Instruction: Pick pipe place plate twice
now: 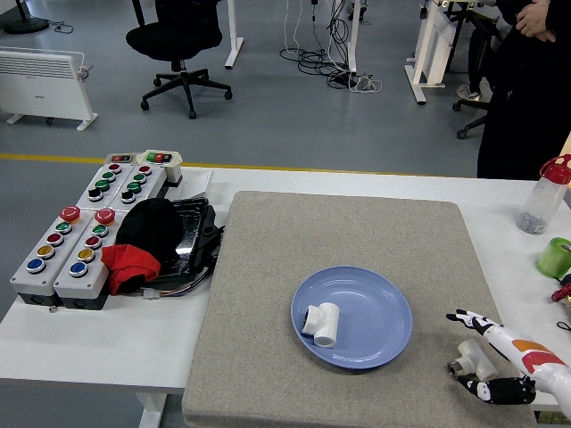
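Note:
A blue plate (375, 308) lies on the grey mat (339, 232), right of centre. One white pipe fitting (321, 324) rests in the plate's left half. A second white pipe fitting (473, 358) lies on the mat near its front right corner, outside the plate. My right hand (459, 348) reaches in from the lower right, open, with its forefinger behind the fitting and its thumb in front of it. The fingers do not close on the fitting. My left arm is out of view.
Several grey button boxes (76, 236) and a black tray with black and red cloth (152, 241) occupy the table's left. A clear bottle with a red cap (542, 196) and a green cup (555, 257) stand at the right edge. A person (526, 80) stands far right.

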You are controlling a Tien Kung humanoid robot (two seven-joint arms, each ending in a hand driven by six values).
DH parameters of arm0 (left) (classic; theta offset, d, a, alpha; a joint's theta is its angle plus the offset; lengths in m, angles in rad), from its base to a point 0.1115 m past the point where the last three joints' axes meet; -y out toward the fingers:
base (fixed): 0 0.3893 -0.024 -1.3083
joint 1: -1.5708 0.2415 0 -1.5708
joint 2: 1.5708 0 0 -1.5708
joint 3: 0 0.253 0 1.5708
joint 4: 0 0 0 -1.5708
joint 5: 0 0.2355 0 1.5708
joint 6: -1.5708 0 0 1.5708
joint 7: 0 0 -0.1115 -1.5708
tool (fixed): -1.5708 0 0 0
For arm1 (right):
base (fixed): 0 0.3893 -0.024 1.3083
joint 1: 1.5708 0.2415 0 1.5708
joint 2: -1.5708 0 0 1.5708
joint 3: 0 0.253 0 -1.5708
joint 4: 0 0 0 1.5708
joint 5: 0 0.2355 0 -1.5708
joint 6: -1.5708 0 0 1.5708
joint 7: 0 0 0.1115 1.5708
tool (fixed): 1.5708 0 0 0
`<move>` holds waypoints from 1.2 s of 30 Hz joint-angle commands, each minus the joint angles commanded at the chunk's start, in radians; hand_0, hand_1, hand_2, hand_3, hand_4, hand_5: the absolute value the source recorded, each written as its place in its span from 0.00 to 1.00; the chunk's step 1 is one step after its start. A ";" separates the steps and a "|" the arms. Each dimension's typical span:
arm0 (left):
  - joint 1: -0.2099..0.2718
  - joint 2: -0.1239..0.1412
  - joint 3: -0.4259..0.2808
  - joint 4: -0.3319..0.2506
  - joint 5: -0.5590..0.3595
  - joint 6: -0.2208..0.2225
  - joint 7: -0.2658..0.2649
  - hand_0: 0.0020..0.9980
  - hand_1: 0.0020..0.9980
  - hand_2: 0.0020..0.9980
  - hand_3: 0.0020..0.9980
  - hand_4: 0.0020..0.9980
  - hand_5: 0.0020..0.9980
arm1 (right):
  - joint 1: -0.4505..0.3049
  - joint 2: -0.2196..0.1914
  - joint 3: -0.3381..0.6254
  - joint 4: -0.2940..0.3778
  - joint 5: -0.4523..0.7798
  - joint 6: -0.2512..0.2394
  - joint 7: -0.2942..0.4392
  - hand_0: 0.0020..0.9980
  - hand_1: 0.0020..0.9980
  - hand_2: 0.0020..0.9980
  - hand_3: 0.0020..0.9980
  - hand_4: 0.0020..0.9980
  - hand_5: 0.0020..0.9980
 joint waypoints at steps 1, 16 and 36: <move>0.000 0.000 0.000 0.000 0.000 0.000 0.000 0.71 0.75 0.72 0.66 0.40 1.00 | 0.001 0.002 -0.001 -0.005 -0.002 -0.001 0.000 0.92 0.89 0.98 0.92 0.72 0.35; 0.001 -0.001 0.004 0.000 -0.003 0.000 0.001 0.71 0.75 0.72 0.66 0.40 1.00 | 0.026 0.024 -0.030 -0.088 0.003 -0.016 0.014 0.89 0.88 0.97 0.91 0.72 0.33; 0.015 -0.006 0.008 0.000 -0.001 -0.003 0.002 0.71 0.75 0.72 0.66 0.40 1.00 | 0.035 0.037 -0.064 -0.129 0.012 -0.060 0.020 0.48 0.55 0.62 0.68 0.42 0.11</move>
